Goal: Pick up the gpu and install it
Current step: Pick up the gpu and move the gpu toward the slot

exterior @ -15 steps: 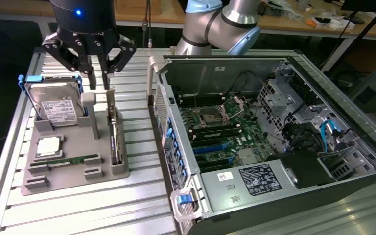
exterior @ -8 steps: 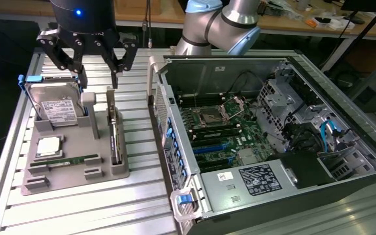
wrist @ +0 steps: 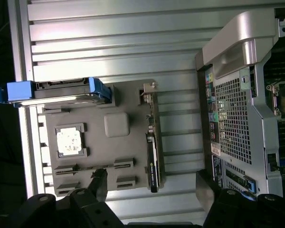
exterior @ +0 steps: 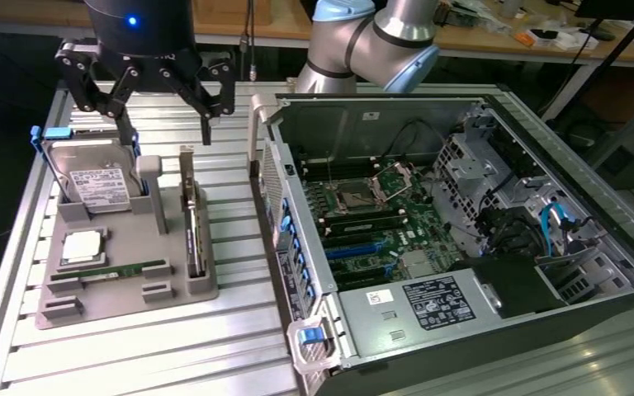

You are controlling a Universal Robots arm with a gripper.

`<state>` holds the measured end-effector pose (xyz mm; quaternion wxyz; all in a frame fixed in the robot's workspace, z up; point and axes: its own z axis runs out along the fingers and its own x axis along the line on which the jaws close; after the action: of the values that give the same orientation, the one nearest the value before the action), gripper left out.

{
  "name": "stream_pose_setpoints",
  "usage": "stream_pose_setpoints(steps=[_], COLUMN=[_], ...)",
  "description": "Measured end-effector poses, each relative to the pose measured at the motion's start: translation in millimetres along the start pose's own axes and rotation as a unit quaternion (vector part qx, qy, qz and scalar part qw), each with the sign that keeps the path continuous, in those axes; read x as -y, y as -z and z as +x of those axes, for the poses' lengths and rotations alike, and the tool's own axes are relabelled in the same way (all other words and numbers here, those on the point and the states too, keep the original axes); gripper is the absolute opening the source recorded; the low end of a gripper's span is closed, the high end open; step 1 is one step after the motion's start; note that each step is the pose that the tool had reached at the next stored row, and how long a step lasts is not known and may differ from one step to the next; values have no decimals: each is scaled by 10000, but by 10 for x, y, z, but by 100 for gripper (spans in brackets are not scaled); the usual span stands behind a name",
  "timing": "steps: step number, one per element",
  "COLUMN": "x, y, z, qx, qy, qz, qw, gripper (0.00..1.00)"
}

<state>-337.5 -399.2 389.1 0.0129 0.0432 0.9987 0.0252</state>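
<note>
The gpu [exterior: 192,221] stands on its long edge in a slot along one side of the grey holder [exterior: 130,293], a thin card with a silver bracket at one end. In the wrist view the gpu [wrist: 152,142] appears edge-on from above, lying between my two fingers. My gripper [exterior: 169,136] hangs open above the far end of the holder, clear of the card and holding nothing. Seen from the wrist, the gripper [wrist: 152,185] has its fingertips [wrist: 100,180] spread wide on either side of the card's line.
The holder also carries a silver hard drive [exterior: 95,186] in a blue-handled caddy, a processor [exterior: 82,247] and a memory stick [exterior: 125,271]. An open computer case [exterior: 295,247] with its motherboard [exterior: 372,223] lies at the exterior view's right. Everything rests on a ribbed aluminium table [exterior: 240,346].
</note>
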Motion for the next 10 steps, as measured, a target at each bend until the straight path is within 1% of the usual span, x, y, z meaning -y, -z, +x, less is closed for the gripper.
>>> stream_pose_setpoints(steps=[6, 9, 10], x=[65, 75, 79], y=[-2, -48, -84], z=[-5, -3, -3], qx=[0, 0, 0], qy=[1, 0, 1], qz=[0, 0, 0], qw=[10000, 10000, 10000], gripper=[84, 84, 84])
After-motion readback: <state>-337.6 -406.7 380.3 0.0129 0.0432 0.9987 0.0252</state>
